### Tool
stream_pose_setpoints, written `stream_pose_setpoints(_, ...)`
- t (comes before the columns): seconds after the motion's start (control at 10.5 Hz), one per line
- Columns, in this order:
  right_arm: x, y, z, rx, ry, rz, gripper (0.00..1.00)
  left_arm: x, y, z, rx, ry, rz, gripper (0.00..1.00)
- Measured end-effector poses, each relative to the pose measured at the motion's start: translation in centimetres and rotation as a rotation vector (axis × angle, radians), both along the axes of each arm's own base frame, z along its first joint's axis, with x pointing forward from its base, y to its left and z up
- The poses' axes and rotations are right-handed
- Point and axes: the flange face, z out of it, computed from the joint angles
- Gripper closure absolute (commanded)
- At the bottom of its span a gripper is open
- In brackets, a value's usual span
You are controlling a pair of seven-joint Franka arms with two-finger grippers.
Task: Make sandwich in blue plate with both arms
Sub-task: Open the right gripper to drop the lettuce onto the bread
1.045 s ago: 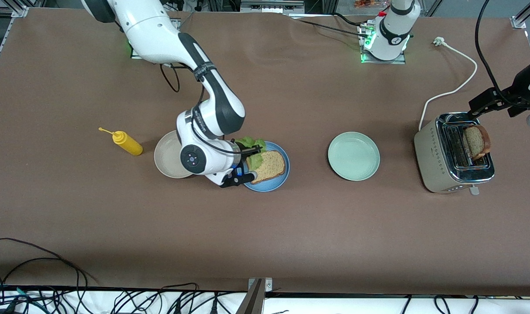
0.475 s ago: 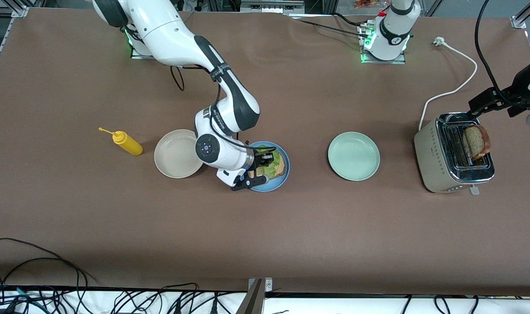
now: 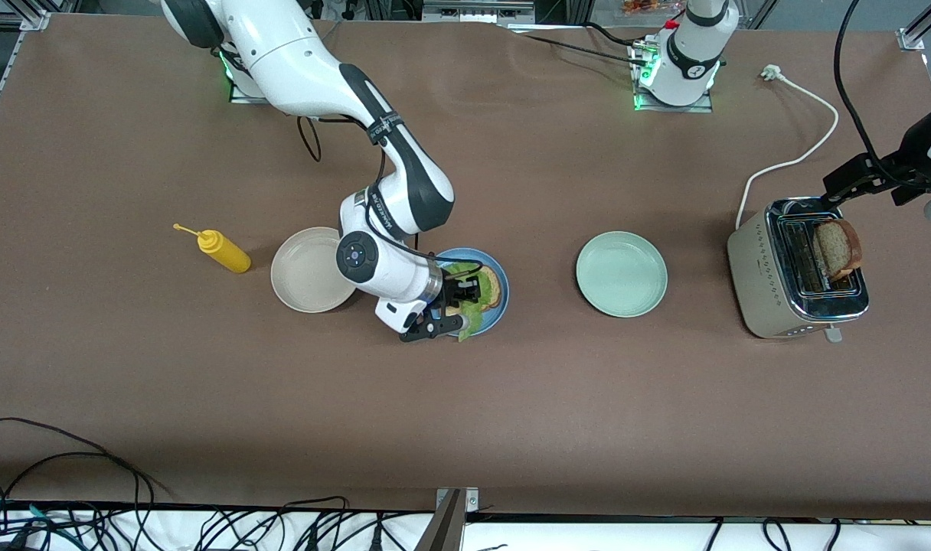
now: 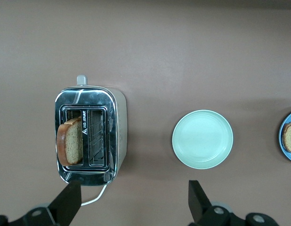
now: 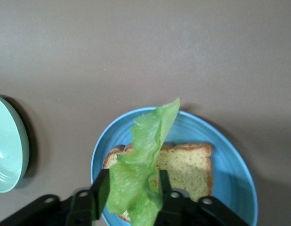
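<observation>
lettuce leaf (image 5: 138, 174): thin, limp, easily torn; lies on the bread between right gripper (image 5: 131, 193) fingers, released as they open.
bread slice (image 5: 183, 169): light, crumbly; under those fingers in blue plate (image 5: 230, 155).
left gripper (image 4: 133, 205): fingers apart, waiting over toaster (image 4: 89, 136).

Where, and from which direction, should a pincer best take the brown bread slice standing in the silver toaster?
Grip the brown bread slice by its exposed upper crust, coming straight down from above: it stands upright in the silver toaster, only its top protruding.
</observation>
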Motion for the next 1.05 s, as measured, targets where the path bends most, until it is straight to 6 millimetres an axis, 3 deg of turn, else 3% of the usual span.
stream_pose_setpoints(0.29,1.5,-1.1,1.9,-0.064,-0.098,0.058,0.0,0.0,0.0,0.0,0.0,0.0,0.001,0.0)
stream_pose_setpoints(0.67,2.4,-4.0,7.4,-0.228,-0.14,0.207,0.0,0.0,0.0,0.0,0.0,-0.001,0.001,0.0)
stream_pose_setpoints(0.86,2.9,-7.8,11.1,-0.263,-0.111,0.309,0.0,0.0,0.0,0.0,0.0,-0.001,0.002,0.0)
stream_pose_setpoints(1.05,3.3,-14.6,13.5,-0.247,-0.086,0.406,0.0,0.0,0.0,0.1,0.0,-0.001,0.001,0.0)
